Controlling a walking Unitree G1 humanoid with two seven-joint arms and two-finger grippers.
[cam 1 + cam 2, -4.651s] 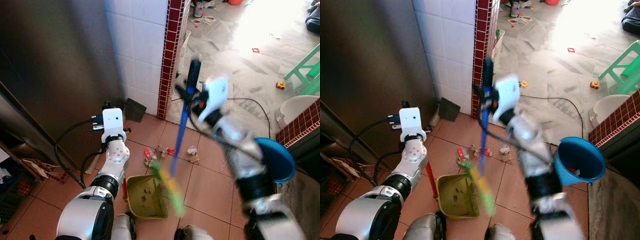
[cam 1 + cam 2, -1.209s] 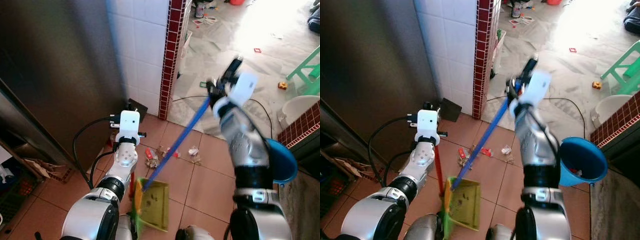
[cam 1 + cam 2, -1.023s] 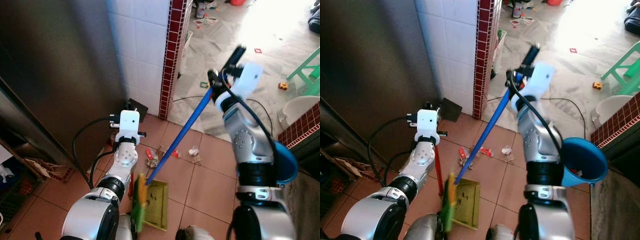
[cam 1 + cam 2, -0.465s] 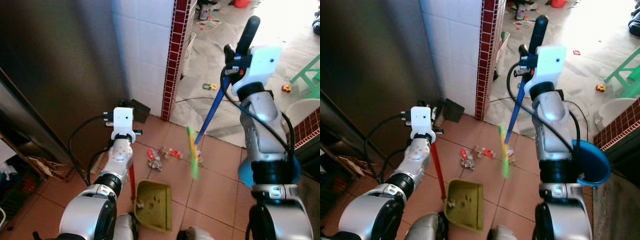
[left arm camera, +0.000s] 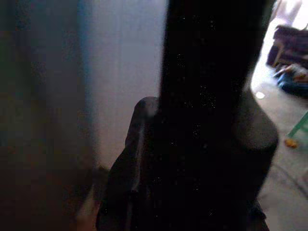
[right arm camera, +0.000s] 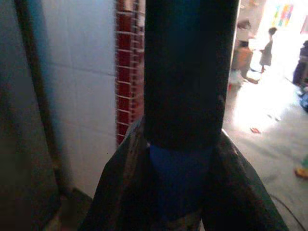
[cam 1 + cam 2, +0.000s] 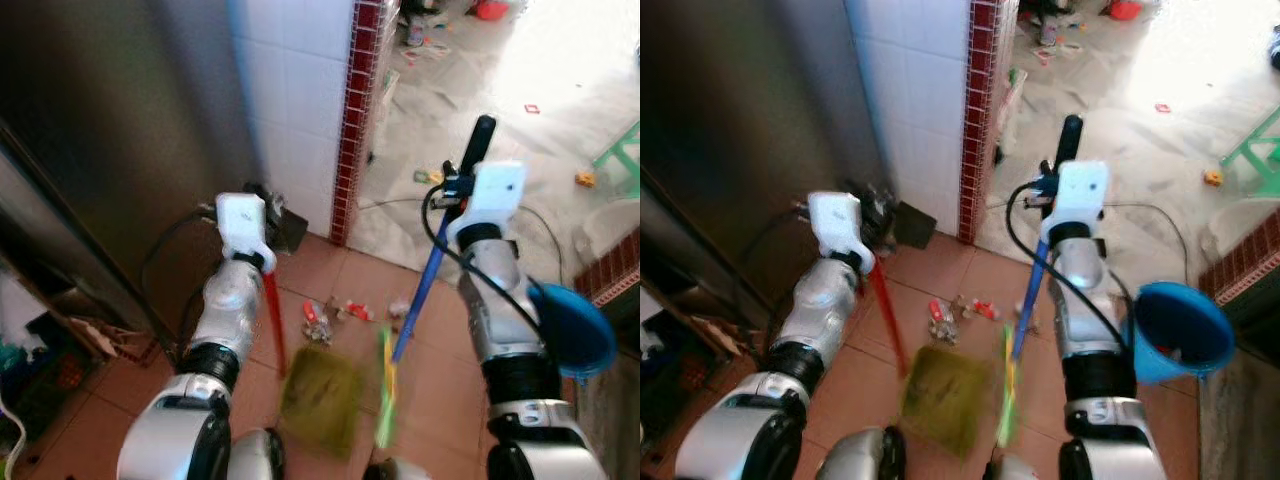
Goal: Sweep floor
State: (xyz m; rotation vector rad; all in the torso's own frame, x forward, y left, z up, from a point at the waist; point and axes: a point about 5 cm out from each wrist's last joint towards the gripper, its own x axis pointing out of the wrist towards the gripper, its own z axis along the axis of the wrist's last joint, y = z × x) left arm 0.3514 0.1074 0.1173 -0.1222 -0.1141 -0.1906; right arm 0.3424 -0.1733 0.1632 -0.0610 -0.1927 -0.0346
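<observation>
Two tools are in use over the terracotta tile floor (image 7: 440, 400). The right gripper (image 7: 462, 180) is closed around the broom (image 7: 420, 290), clamping its blue shaft just below the black top grip; the right wrist view shows the fingers (image 6: 240, 187) pressed against both sides of the shaft. The shaft slopes down and to the left to the green bristle head (image 7: 385, 390), which is blurred and sits just right of the dustpan (image 7: 320, 398).

The left gripper (image 7: 872, 215) is closed on the dustpan's red handle (image 7: 885, 315), which runs down and to the right to the olive-green pan lying on the tiles near the robot. The left wrist view is very dark; a black rod is gripped between the fingers (image 5: 130, 187).

Small bits of litter (image 7: 335, 312), red and pale, lie scattered on the tiles just beyond the pan, between the two arms. A blue funnel-shaped bucket (image 7: 570, 330) sits at the right, beside the right arm. Farther away stand a white tiled wall (image 7: 300, 90) with a red brick-tile edge (image 7: 358, 110), and a dark steel surface (image 7: 110, 130) on the left. Beyond the brick edge, a pale floor (image 7: 520, 110) carries more scattered debris, and a black cable (image 7: 390, 202) crosses it.
</observation>
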